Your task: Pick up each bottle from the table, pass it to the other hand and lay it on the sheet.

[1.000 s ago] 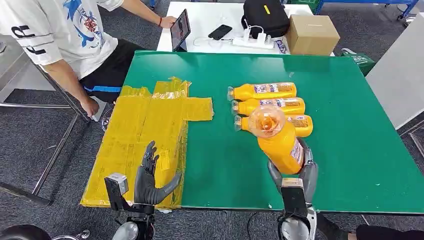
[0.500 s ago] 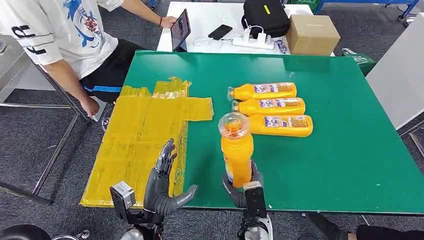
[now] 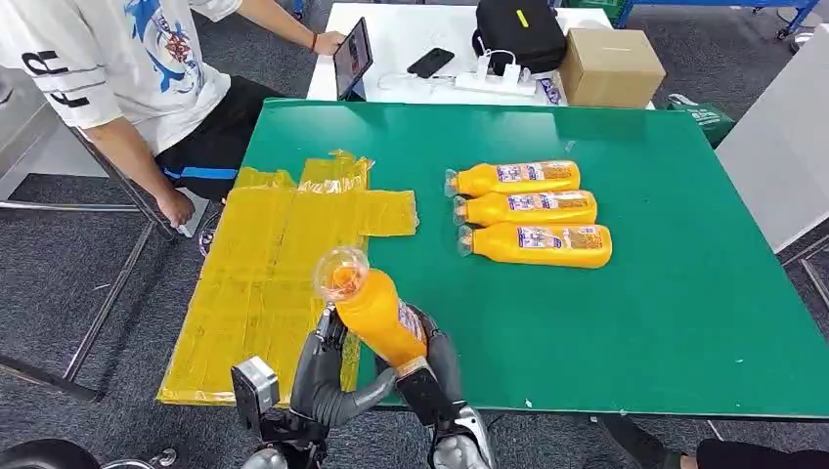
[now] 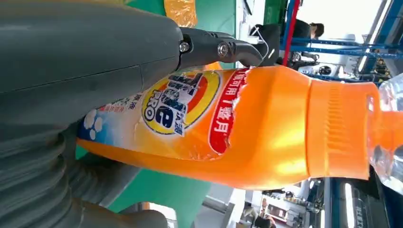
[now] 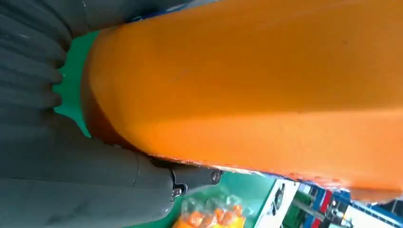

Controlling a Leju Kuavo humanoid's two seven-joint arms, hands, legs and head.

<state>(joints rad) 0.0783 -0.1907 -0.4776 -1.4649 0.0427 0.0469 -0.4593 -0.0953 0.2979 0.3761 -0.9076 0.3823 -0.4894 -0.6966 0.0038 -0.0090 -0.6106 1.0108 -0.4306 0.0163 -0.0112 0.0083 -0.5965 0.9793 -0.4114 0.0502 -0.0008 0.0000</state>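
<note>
The right hand (image 3: 437, 360) is gripping the bottle (image 3: 376, 313), tilting toward 11 o'clock; the left hand (image 3: 323, 376), fingers apart, is cupping it.

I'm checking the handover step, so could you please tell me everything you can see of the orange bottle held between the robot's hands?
The orange bottle looks like glossy plastic with a clear cap, a ribbed orange collar beneath it and a colourful printed label on its side. It is off the table, tilted with the cap up and toward the yellow sheet, near the table's front edge. The right hand grips its lower body and the left hand is against its other side; whether the left grips it, I cannot tell.
</note>
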